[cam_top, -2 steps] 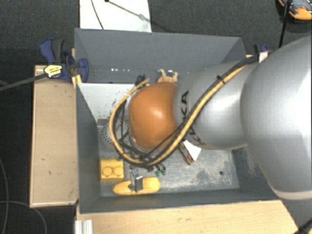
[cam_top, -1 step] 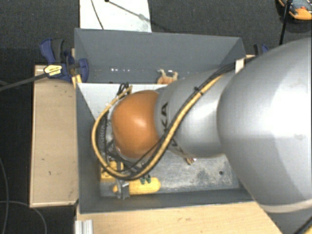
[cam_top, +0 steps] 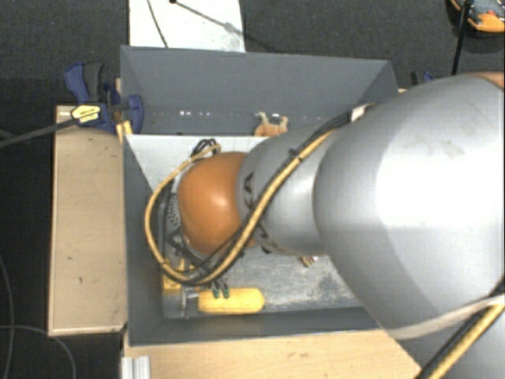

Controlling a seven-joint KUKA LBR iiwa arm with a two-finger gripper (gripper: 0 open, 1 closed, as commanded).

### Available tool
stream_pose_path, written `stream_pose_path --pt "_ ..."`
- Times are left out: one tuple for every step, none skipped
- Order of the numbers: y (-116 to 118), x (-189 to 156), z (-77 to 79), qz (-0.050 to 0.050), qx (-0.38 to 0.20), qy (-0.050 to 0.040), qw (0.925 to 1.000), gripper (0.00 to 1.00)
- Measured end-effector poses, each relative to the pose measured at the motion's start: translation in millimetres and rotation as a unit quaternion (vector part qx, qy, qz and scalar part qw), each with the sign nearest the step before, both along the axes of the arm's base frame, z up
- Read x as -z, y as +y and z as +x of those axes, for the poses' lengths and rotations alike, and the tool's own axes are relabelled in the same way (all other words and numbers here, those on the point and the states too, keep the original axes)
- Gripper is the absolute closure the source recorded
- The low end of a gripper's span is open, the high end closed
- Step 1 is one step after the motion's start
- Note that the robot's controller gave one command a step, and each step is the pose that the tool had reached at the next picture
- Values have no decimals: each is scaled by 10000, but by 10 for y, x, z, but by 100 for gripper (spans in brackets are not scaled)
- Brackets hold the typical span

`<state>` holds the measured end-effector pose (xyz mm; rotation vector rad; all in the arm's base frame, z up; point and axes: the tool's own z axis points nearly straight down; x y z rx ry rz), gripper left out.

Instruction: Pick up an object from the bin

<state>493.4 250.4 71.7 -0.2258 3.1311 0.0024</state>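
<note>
My gripper (cam_top: 177, 294) is low in the bin's front left corner, mostly hidden under the orange wrist cover and its cables. Just to its right a long yellow object (cam_top: 237, 300) with a dark green bit at its left end lies flat along the front wall. That end is touching or nearly touching the gripper. I cannot see whether anything is held.
A small tan thing (cam_top: 271, 121) sits at the foot of the bin's back wall. A small pale scrap (cam_top: 308, 260) peeks out under the arm mid-bin. The big grey arm covers the bin's right half and much of its floor.
</note>
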Motion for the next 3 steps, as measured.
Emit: stream_pose_path --pt "-193 -29 202 27 -914 -35 9958 100" --pt "-193 -29 202 27 -914 -35 9958 100" --pt "-194 -65 196 22 -910 -24 9958 100"
